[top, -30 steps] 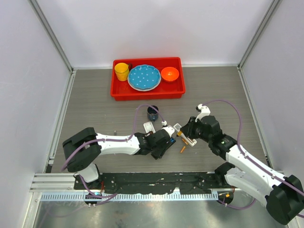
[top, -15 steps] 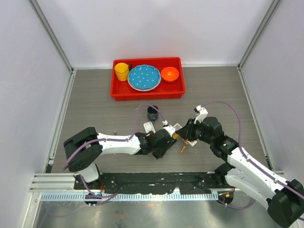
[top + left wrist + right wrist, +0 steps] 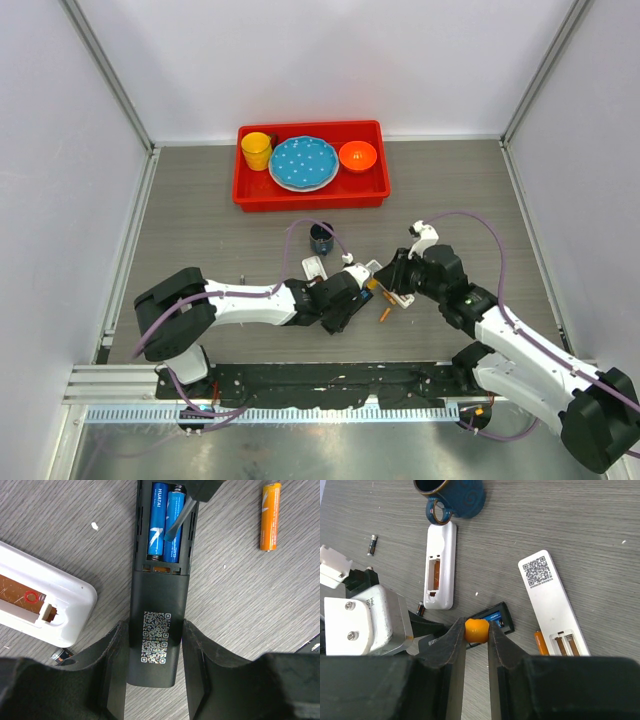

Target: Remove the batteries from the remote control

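Two batteries [image 3: 158, 520] in remote [image 3: 157, 630], mug [image 3: 322, 238] behind it

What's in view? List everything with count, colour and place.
table: one, grey
tray: one, red, table's far side
cup: one, yellow, tray's left end
plate: one, blue, tray's middle
bowl: one, orange, tray's right end
mug: one, dark blue, mid-table
white remotes: two, flanking the black one
black remote: one, compartment open
blue batteries: two, inside it
orange batteries: two, loose
dark batteries: two, loose
screwdriver: one, orange handle, tip at blue batteries
left fingers: black, gripping black remote
right fingers: black, gripping screwdriver
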You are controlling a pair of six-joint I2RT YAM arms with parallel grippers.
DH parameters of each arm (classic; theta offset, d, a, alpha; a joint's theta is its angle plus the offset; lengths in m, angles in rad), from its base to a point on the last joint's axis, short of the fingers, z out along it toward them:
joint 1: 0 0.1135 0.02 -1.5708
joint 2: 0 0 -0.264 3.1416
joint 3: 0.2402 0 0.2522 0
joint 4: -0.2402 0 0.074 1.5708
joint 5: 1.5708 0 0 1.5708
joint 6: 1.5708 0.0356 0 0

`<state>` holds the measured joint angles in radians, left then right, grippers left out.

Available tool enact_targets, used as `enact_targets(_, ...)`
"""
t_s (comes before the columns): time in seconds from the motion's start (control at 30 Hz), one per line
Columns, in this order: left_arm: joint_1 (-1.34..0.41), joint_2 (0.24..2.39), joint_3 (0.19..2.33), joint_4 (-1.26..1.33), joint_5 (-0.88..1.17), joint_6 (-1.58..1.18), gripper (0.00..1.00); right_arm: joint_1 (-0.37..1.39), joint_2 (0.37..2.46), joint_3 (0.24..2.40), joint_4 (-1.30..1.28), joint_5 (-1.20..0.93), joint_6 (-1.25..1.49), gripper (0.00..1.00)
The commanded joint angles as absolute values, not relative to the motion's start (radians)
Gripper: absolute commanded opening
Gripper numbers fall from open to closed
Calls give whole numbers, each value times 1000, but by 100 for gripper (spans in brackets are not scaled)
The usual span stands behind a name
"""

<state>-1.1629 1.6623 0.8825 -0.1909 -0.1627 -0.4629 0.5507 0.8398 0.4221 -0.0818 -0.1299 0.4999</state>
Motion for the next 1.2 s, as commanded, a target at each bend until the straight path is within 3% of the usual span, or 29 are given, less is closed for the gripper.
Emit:
enact_targets(0.0, -1166, 1743, 833, -268, -86, -488, 0, 554, 841, 428, -11, -104, 500, 1)
enact_targets(0.63, -1166, 1741, 831, -273, -89, -488, 0, 558, 914, 426, 45, -187, 482, 1)
enact_targets(0.97, -1166, 1741, 828, -273, -92, -491, 0, 584, 927, 448, -54, -86, 422, 1)
enact_targets(1.17, -1166, 1746, 827, -268, -86, -494, 0, 676, 922, 479, -109, 101, 414, 1)
